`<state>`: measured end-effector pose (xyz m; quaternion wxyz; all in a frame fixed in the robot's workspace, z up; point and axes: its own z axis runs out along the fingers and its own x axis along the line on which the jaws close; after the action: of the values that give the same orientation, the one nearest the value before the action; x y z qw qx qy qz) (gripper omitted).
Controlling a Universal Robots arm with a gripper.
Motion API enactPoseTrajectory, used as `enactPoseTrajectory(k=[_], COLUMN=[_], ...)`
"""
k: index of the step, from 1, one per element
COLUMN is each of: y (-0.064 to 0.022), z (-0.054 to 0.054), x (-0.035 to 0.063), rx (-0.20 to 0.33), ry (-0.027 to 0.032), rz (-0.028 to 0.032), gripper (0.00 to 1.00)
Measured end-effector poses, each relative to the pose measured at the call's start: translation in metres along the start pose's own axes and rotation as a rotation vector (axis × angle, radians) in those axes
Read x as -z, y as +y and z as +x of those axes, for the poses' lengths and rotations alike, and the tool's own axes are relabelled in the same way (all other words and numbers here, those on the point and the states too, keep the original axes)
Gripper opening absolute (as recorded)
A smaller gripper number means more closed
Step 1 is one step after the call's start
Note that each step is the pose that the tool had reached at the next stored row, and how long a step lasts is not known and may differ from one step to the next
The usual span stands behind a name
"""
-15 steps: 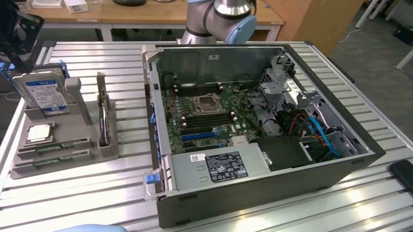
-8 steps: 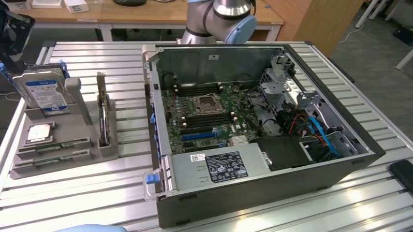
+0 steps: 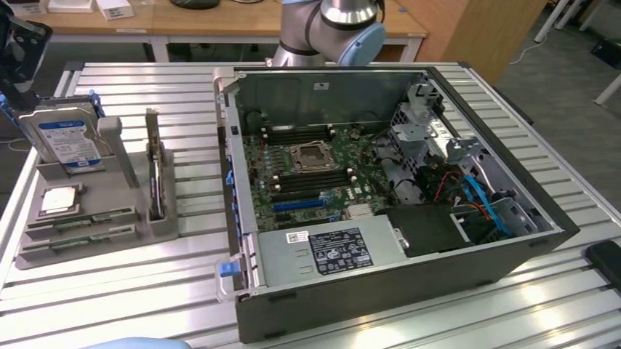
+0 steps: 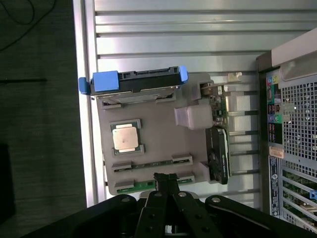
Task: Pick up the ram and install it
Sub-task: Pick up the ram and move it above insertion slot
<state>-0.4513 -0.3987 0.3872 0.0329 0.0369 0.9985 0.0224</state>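
1. The gripper (image 4: 166,177) hangs well above the tray (image 4: 163,141), looking straight down. Its fingers are pressed together with nothing between them.
2. The ram (image 4: 143,186) stands on edge in the tray's nearest slot, on the exterior view's left and well apart from the case (image 3: 388,291). From the wrist, the fingertips line up over this stick a little off its middle. I judge it lies almost straight below, closer than anything else in the tray.
3. The ram's long axis runs left to right across the tray's near end. It is parallel to a second stick (image 3: 83,218) just beyond it. The fingers stand side by side along that same line, so their closing direction seems to run along the stick, not across its thin faces.
4. From far to near, the tray holds a hard drive (image 3: 70,138) upright, a CPU (image 3: 60,198) flat in its recess, the second stick, then the ram. A card (image 3: 153,163) stands on edge along the tray's right side.
5. The case lies open to the right of the tray. Its board (image 3: 335,193) has a socket (image 3: 315,155) flanked by long dark slots. I cannot tell whether any slot is filled.
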Motion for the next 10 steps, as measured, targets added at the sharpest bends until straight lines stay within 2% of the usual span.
enactPoseTrajectory(k=[6, 7, 9, 10], y=[0.0000, 0.0000, 0.0000, 0.0000], z=[0.0000, 0.0001, 0.0001, 0.0001], x=[-0.0001, 0.0000, -0.0006, -0.0013], rx=[0.000, -0.001, -0.002, -0.002], ry=[0.0008, 0.0113, 0.0362, 0.0458], rz=[-0.0001, 0.0008, 0.0028, 0.0035], gripper=[0.10, 0.10, 0.10, 0.10])
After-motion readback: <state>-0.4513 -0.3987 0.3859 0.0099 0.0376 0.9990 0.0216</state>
